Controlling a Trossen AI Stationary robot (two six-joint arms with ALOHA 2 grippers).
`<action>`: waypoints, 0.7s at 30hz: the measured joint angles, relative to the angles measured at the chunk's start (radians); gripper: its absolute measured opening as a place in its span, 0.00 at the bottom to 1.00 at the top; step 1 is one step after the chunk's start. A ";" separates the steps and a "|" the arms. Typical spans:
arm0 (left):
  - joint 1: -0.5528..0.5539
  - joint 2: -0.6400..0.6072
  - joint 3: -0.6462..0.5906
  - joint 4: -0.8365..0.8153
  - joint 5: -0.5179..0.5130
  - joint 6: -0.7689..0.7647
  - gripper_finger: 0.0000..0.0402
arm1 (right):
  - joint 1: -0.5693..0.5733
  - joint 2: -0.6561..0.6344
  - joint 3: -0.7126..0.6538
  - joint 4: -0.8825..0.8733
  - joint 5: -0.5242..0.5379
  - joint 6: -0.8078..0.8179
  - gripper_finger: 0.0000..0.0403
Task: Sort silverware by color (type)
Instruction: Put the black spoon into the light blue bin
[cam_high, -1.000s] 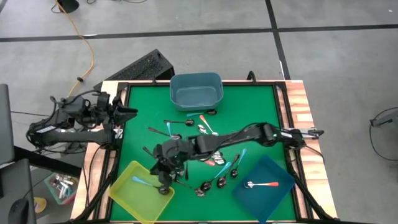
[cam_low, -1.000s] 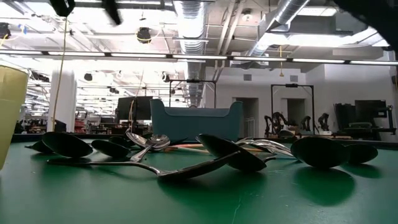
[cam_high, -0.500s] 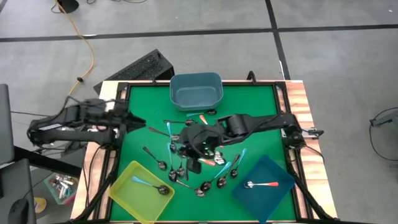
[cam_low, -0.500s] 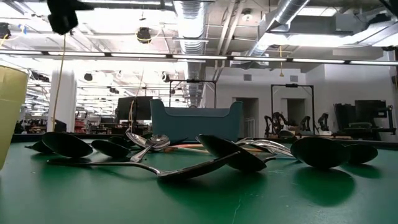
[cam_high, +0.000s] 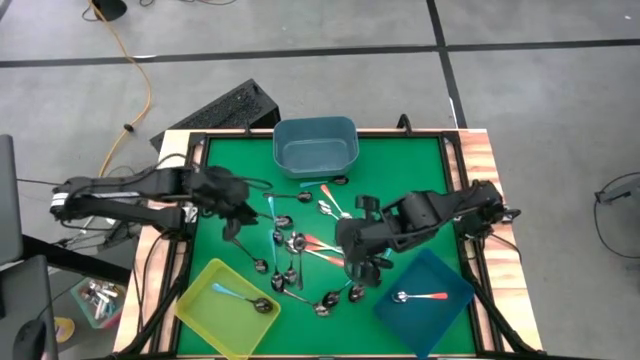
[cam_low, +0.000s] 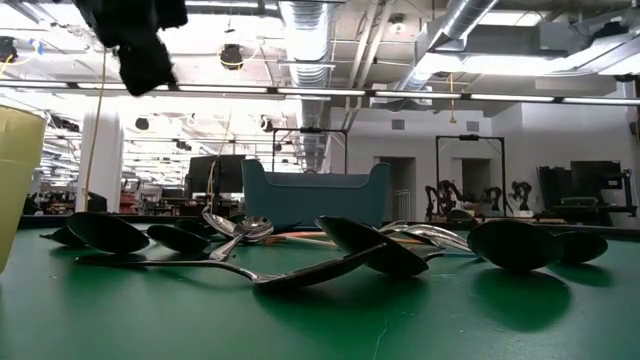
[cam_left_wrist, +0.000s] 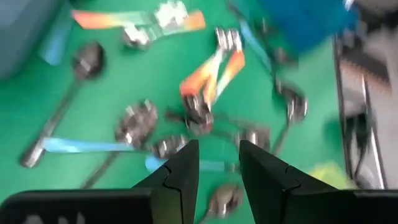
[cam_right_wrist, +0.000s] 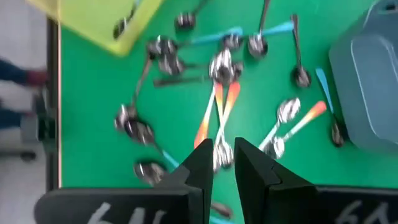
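Several small spoons lie flat in a loose pile (cam_high: 300, 255) mid-table, with light blue, orange-red and dark metal handles. Two orange-handled spoons (cam_right_wrist: 217, 112) lie side by side, also seen in the left wrist view (cam_left_wrist: 211, 74). A light blue spoon (cam_high: 232, 293) lies in the yellow bin (cam_high: 200, 315). An orange spoon (cam_high: 425, 297) lies in the dark blue bin (cam_high: 450, 275). My left gripper (cam_high: 238, 205) hovers open and empty above the pile's left side (cam_left_wrist: 219, 163). My right gripper (cam_high: 356, 262) hovers open and empty above the pile's right side (cam_right_wrist: 224, 155).
The grey-blue bin (cam_high: 315, 160) stands at the table's far edge, with a few spoons just in front of it. The yellow bin is at the near left corner, the dark blue bin at the near right. Wooden rails (cam_high: 478, 170) border the green mat.
My right gripper has swung from above the yellow bin toward the table's right, across the pile, to a spot beside the dark blue bin. My left gripper has moved in from the table's left edge toward the pile. The spoons have kept their places.
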 joint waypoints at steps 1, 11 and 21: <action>-0.001 0.023 0.000 -0.006 0.026 0.036 0.25 | 0.010 0.000 0.000 -0.021 0.002 0.000 0.18; -0.115 0.189 0.000 -0.090 -0.083 0.395 0.25 | 0.076 0.001 -0.005 -0.035 0.039 -0.050 0.18; -0.211 0.277 0.000 -0.080 -0.129 0.371 0.25 | 0.046 -0.179 -0.006 -0.031 0.111 -0.139 0.18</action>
